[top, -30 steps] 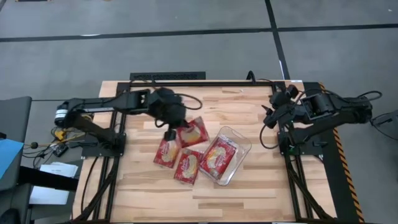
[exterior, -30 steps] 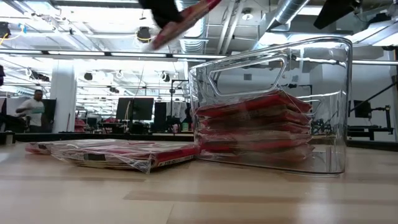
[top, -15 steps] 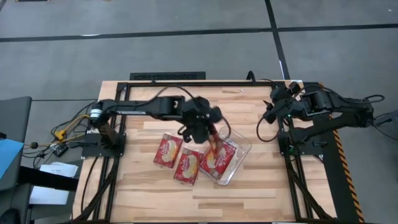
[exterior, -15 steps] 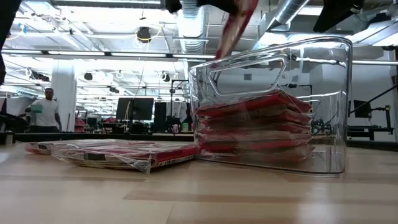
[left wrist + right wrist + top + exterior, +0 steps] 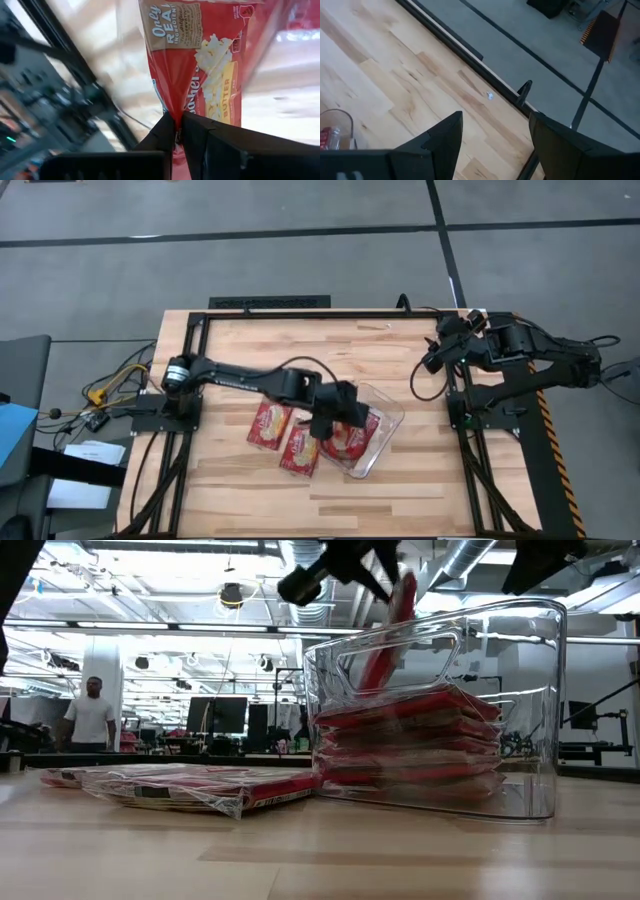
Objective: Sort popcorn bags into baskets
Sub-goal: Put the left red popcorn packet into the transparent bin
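While clamped on a popcorn bag, left end effector over tub

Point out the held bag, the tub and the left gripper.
held bag [image 5: 210,60], left wrist view, printed front.
tub [image 5: 540,720], low view, clear side wall.
left gripper [image 5: 178,131], left wrist view, between the fingertips.

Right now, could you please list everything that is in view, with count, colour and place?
Popcorn bags on the table: two, red, left of the tub.
Held popcorn bag: one, red, hanging steeply into the tub.
Stacked bags: red, inside the tub, count unclear.
Tub: one, clear, table centre.
Table: one, pale wood.
Person: one, white shirt, far background.
Left gripper: jaws shut on the held bag.
Right gripper: jaws open, waiting at the right edge.
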`<move>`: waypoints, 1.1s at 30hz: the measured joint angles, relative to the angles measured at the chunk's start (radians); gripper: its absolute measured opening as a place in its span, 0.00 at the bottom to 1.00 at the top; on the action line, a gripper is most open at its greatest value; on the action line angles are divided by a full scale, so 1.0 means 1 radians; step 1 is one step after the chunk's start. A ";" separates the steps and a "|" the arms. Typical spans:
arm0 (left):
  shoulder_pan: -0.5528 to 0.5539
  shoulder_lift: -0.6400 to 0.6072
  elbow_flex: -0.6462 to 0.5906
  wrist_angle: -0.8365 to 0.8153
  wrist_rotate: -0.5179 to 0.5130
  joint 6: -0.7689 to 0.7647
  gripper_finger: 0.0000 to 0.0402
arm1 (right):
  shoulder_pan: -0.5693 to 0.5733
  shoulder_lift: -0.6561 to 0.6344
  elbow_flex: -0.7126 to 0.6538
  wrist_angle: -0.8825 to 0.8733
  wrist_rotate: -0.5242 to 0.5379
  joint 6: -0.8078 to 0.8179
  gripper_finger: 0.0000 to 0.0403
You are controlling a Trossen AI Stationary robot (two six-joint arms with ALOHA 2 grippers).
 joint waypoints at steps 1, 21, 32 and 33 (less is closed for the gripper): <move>-0.011 0.000 0.000 0.009 0.004 0.018 0.01 | 0.000 0.000 0.000 0.000 -0.001 0.003 0.63; -0.057 0.018 0.015 -0.102 0.124 0.076 0.01 | 0.002 0.002 0.000 0.003 -0.003 0.058 0.63; -0.056 0.018 0.012 -0.115 0.160 0.077 0.09 | 0.002 0.002 0.000 0.002 -0.002 0.056 0.63; -0.056 0.018 0.012 -0.114 0.165 0.071 0.11 | 0.002 0.002 0.000 0.002 -0.002 0.056 0.63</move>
